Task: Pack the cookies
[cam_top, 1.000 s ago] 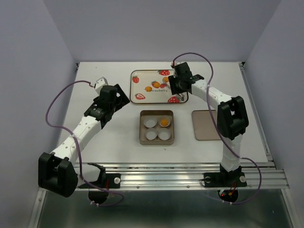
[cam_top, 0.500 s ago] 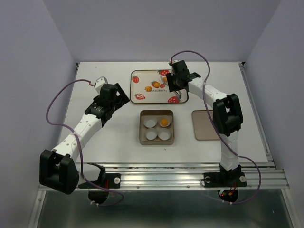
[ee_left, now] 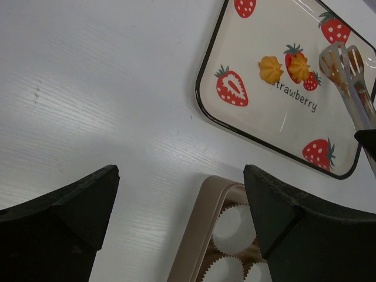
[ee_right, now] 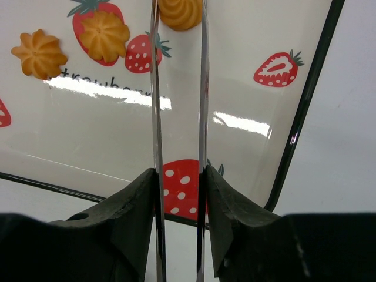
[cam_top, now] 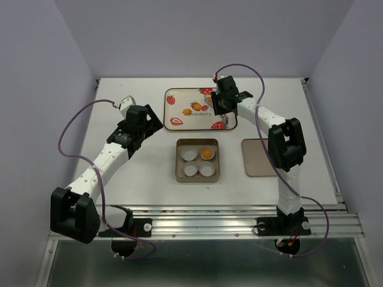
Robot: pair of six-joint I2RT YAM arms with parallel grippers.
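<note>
While right jaws clench tongs [ee_right: 202,106] around a cookie [ee_right: 180,13], strawberry tray [ee_right: 247,88] beneath, left jaws released.

Four small round orange-yellow cookies [ee_right: 104,35], ridged swirl tops, all flat side down. Three are on the cream rectangular strawberry-print tray [cam_top: 188,98], which lies at 12 o'clock from the square tan metal tin [cam_top: 178,161] on the counter. Two of them sit just beside each other near the tray middle: one cookie [ee_right: 40,54] on bare tray, its neighbour at 2 o'clock lying over a printed strawberry. The third cookie [ee_right: 180,13], toward 3 o'clock from the pair, is between the tips of thin metal tongs [ee_right: 154,117]; cannot tell if it is lifted. The fourth cookie [cam_top: 207,154] sits in the tin's 1 o'clock white paper cup, upright.
</note>
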